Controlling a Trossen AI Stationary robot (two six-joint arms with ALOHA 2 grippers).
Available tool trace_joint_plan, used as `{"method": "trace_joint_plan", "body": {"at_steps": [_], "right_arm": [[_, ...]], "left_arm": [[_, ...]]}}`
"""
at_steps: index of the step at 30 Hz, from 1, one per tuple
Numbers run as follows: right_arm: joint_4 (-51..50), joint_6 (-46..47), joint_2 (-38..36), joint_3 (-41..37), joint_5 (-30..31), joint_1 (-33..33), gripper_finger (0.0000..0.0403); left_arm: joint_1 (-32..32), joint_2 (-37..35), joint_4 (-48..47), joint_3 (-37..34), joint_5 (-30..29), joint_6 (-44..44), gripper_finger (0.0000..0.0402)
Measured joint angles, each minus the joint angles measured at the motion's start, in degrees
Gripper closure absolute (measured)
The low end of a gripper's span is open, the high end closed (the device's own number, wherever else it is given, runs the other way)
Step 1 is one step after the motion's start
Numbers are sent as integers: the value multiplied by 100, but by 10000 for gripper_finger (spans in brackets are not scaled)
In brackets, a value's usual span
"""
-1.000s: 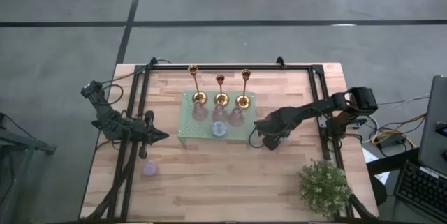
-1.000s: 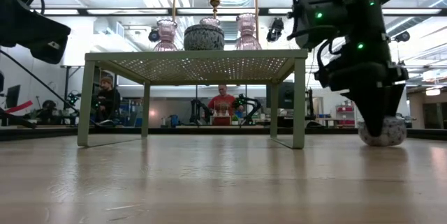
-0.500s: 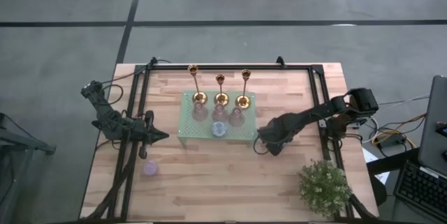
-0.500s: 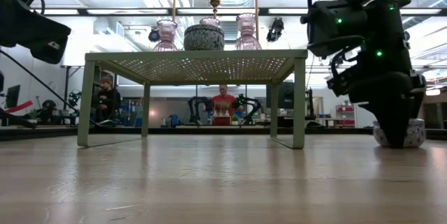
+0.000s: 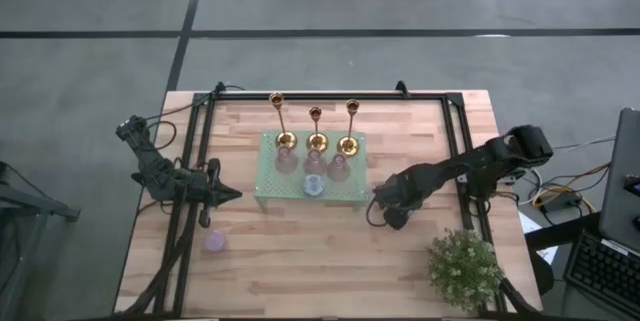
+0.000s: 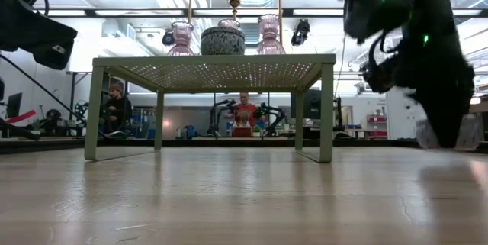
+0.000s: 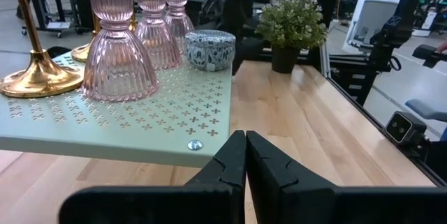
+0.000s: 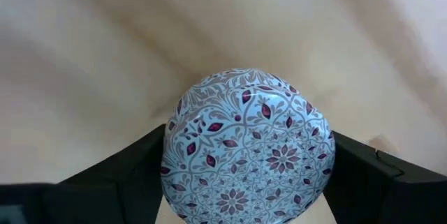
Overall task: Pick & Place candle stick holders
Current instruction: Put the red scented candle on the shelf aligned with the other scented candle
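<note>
On the wooden worktop (image 5: 300, 261) a green stand (image 5: 350, 189) carries three candlesticks (image 5: 316, 129); the right gripper (image 8: 244, 203) seemingly pinches a patterned round tin, while the left gripper (image 7: 244, 155) stays out with jaws pressed together.

A pale wooden table (image 5: 300, 261) with a dark frame around its edge carries everything, and near its middle stands a small green perforated stand (image 5: 352, 187) on four legs. Off towards the left front of the boards a little lavender piece (image 5: 215, 240) sits on its own, well apart from the stand, while a potted plant (image 5: 463, 267) stands at the right front corner. Up on the stand, three gold candlesticks (image 5: 316, 141) line the back, three pink glass pieces (image 5: 288, 162) stand just in front, and a round patterned tin (image 5: 314, 185) sits nearest the front edge.
</note>
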Motion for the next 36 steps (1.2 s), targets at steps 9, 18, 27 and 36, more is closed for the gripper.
{"method": "trace_joint_plan", "body": {"at_steps": [9, 18, 27, 36], "right_arm": [[33, 72, -744, 388, -391, 304, 105], [-220, -214, -552, 1967, 43, 635, 105], [-931, -1028, 474, 3880, 374, 647, 105], [-2114, -1887, 1838, 5782, 956, 495, 104]], "left_arm": [[-1, 2, 0, -1, 0, 0, 388], [1, 2, -2, 1, -2, 0, 388], [1, 2, 0, 1, -2, 0, 388], [1, 2, -1, 0, -1, 0, 388]]}}
